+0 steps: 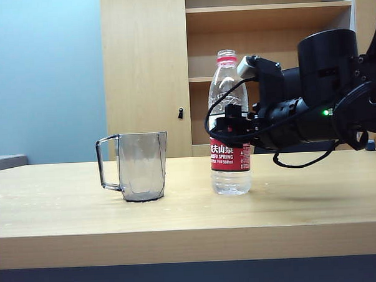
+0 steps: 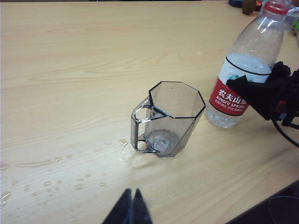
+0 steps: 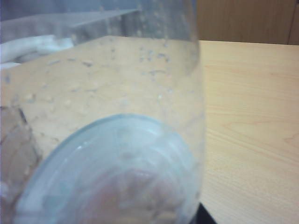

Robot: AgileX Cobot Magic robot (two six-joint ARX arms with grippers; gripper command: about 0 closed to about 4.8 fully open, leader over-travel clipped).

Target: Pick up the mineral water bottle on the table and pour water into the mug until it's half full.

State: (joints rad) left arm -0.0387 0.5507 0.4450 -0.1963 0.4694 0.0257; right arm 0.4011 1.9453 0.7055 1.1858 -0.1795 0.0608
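The mineral water bottle (image 1: 228, 92) stands upright and uncapped on the table (image 1: 315, 198), right of centre, with clear water (image 1: 231, 181) showing below its red label. My right gripper (image 1: 228, 123) reaches in level from the right and is shut on the bottle just above the label; one black finger (image 2: 254, 93) crosses the label's top edge. In the right wrist view the bottle (image 3: 117, 140) fills the left two-thirds of the picture. The grey faceted mug (image 1: 141, 165) stands left of the bottle, handle to the left, nearly empty (image 2: 161, 137). My left gripper (image 2: 132, 196) hovers shut short of the mug, holding nothing.
Water drops and a thin puddle (image 2: 46, 184) lie on the table (image 2: 70, 70) near the mug's handle side. A wooden cupboard and shelves (image 1: 147, 68) stand behind the table. The right arm's black cable (image 1: 301, 164) hangs just above the table top. Dark objects (image 2: 247, 5) sit at the far corner.
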